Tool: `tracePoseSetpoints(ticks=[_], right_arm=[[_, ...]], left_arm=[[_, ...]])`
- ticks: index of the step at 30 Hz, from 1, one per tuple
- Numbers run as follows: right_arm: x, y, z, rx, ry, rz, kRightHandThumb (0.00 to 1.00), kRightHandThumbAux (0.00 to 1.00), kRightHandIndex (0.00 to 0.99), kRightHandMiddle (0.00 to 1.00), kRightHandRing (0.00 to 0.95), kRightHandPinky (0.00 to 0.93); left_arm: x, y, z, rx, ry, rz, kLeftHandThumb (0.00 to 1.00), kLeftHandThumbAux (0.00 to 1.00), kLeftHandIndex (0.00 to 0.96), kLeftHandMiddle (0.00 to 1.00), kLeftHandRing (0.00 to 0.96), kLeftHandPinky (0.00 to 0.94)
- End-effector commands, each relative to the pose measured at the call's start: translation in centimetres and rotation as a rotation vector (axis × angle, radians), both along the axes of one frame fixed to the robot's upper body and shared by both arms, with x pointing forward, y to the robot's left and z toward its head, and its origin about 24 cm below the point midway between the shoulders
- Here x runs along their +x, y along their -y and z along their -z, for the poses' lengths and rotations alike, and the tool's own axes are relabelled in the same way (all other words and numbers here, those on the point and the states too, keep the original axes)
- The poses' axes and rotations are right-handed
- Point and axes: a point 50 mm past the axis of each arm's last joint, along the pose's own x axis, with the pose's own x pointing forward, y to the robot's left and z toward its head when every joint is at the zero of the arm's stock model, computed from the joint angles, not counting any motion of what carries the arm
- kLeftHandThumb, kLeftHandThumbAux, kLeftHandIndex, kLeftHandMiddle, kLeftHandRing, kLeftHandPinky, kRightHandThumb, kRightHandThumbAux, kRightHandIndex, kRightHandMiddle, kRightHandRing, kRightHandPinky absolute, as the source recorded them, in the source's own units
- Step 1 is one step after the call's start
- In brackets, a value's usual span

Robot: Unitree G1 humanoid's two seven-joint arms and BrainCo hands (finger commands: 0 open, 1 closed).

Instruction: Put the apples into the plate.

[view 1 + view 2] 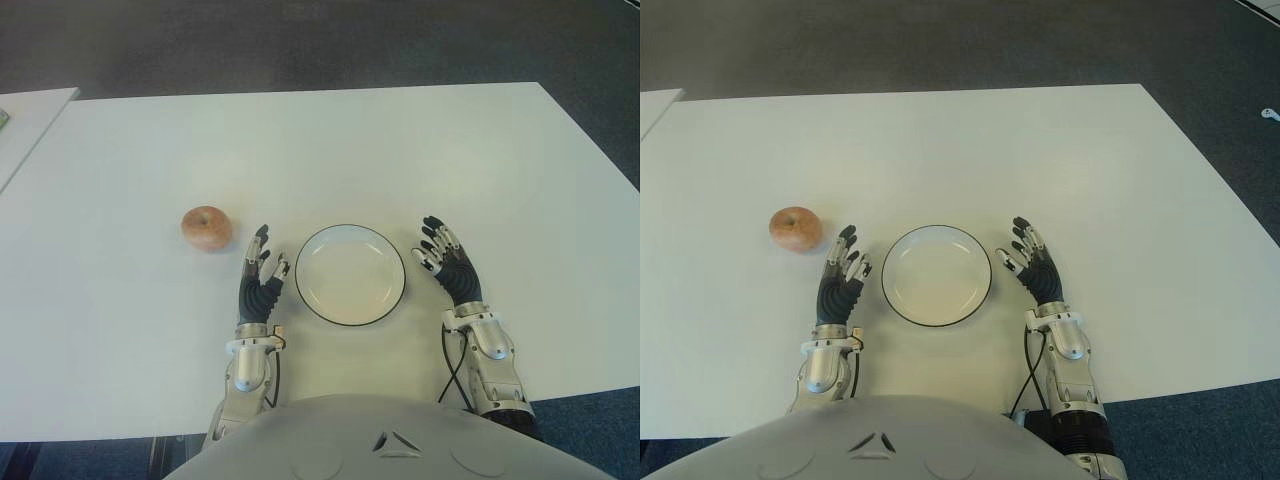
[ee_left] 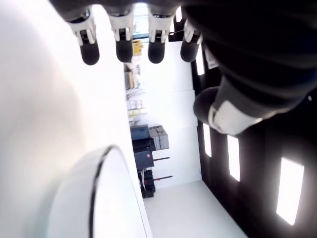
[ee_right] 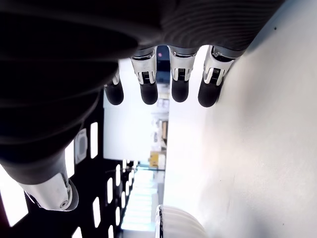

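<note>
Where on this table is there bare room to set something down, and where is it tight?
Bare: the whole far table beyond the apple and plate, and both outer sides. The plate is empty. Tight: the gaps between the plate and the left robot hand and right robot hand.

My two eye views look down from my head, forward and steeply, onto the white table (image 1: 420,150), from well above it. Both take in the same stretch: the plate (image 1: 351,274) in the middle, the apple (image 1: 795,228) to its left, my left hand (image 1: 262,280) and right hand (image 1: 448,262) either side. Each wrist view sits close behind its own fingers (image 2: 123,47), looking along them low across the tabletop toward the room beyond. Both wrist views catch the plate's rim.
</note>
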Motion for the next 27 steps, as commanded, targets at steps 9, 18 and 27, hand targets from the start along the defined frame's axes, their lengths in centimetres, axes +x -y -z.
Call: tracePoseSetpoints(ticks=[9,18,27], right_arm=[[-1.2,-0.3,2.5,0.002,-0.133,0.017,0.124,0.630,0.000,0.000,0.000,0.000],[-1.0,-0.2,2.8,0.015,-0.135,0.007,0.123,0.663,0.000,0.000,0.000,0.000],[-0.9,-0.2,3.4,0.021,-0.142,0.005,0.107,0.683,0.000,0.000,0.000,0.000]], left_arm=[[3.2,-3.8,-5.1,0.898,0.114,0.012,0.157,0.494,0.033,0.004,0.000,0.000],[4.5,-5.2,-8.1,1.253,0.178,0.009,0.222,0.454,0.064,0.000,0.000,0.000],[5.9,-6.2,-11.0,1.492,0.179,0.087,0.289,0.401,0.090,0.002,0.000,0.004]])
